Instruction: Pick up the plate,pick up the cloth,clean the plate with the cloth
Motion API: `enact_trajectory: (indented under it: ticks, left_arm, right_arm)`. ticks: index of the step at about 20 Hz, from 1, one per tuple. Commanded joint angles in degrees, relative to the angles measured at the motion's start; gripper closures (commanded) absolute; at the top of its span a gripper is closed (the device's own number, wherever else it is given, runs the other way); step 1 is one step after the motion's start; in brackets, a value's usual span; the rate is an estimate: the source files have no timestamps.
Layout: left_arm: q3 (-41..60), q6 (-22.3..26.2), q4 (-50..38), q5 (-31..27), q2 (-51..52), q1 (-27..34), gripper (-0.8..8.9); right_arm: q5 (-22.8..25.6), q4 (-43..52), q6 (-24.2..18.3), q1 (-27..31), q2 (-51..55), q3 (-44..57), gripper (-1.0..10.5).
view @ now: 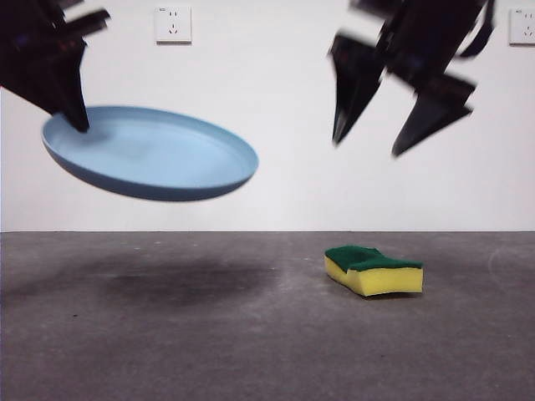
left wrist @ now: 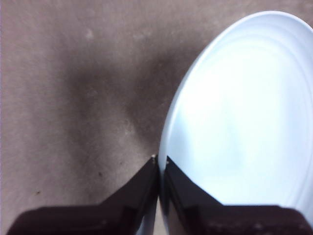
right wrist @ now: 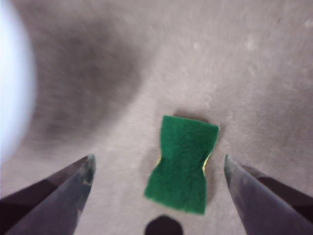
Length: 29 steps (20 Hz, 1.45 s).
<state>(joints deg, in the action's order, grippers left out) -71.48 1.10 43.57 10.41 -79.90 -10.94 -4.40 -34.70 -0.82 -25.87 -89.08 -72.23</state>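
The light blue plate (view: 155, 154) hangs in the air at the left, tilted, well above the table. My left gripper (view: 77, 117) is shut on its left rim; in the left wrist view the jaws (left wrist: 160, 161) pinch the plate's edge (left wrist: 244, 112). The cloth, a yellow sponge with a green scouring top (view: 374, 269), lies flat on the table at the right. My right gripper (view: 372, 142) hovers high above it, open, with nothing between its fingers. From the right wrist camera the green top of the cloth (right wrist: 183, 163) sits between the spread jaws, far below.
The grey table (view: 209, 351) carries the plate's dark shadow under the plate. A white wall with two power sockets (view: 173, 24) stands behind. A pale blur of the plate (right wrist: 12, 78) shows at the edge of the right wrist view.
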Motion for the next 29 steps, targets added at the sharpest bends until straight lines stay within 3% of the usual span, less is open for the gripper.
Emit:
enact_trajectory:
  ticks: [1, 9, 13, 17, 23, 29]
  left_arm:
    - [0.0, 0.7, 1.5, 0.2, 1.4, 0.0, 8.21]
    - [0.0, 1.9, 5.1, 0.3, 1.7, 0.0, 8.21]
    - [0.0, 2.0, 5.8, 0.3, 1.7, 0.0, 8.21]
    - [0.0, 2.0, 5.8, 0.3, 1.7, 0.0, 8.21]
    - [0.0, 2.0, 5.8, 0.3, 1.7, 0.0, 8.21]
    - [0.0, 2.2, 5.6, 0.3, 1.7, 0.0, 8.21]
  right_arm:
    - [1.0, 0.2, -1.9, -0.2, -5.2, -0.3, 5.1]
    - [1.9, 4.3, -2.7, 0.0, -16.5, -0.3, 5.1]
    - [2.0, 5.8, -2.7, 0.0, -18.1, -0.3, 5.1]
    - [1.9, 5.7, -2.7, 0.3, -18.2, -0.3, 6.0]
    - [2.0, 4.0, -2.7, 0.7, -20.2, -0.3, 6.1]
    - [2.0, 3.8, -2.7, 0.6, -21.6, -0.3, 9.2]
